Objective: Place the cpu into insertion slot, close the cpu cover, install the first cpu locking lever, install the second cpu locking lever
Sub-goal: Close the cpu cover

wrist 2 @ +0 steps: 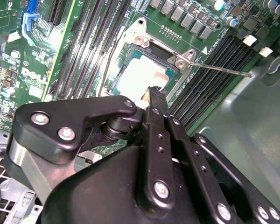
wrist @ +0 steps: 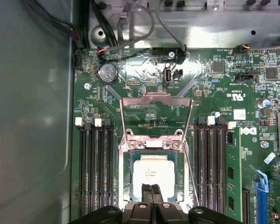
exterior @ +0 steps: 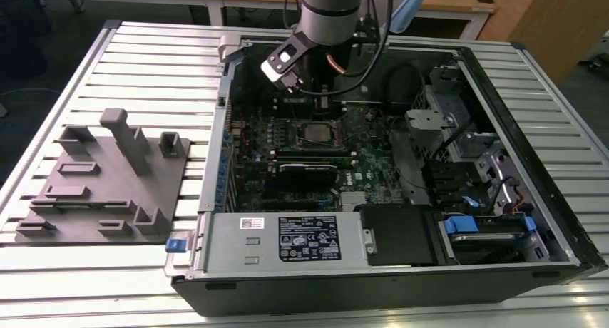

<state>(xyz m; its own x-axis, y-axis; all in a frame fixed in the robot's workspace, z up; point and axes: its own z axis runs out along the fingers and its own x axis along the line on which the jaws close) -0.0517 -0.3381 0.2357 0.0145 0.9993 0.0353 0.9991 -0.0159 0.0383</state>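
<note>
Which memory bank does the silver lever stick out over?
The memory bank beside the bare case wall, not the one by the blue slot; the silver lever crosses it.

light: even, overhead | glare: cpu [wrist 2: 142, 77] washed white, chassis wall [wrist: 224, 33] | shadow: case interior [exterior: 404, 85] dim

memory slots [wrist: 95, 172] flank the insertion slot [wrist: 129, 173], cpu cover [wrist: 156, 97] open
</note>
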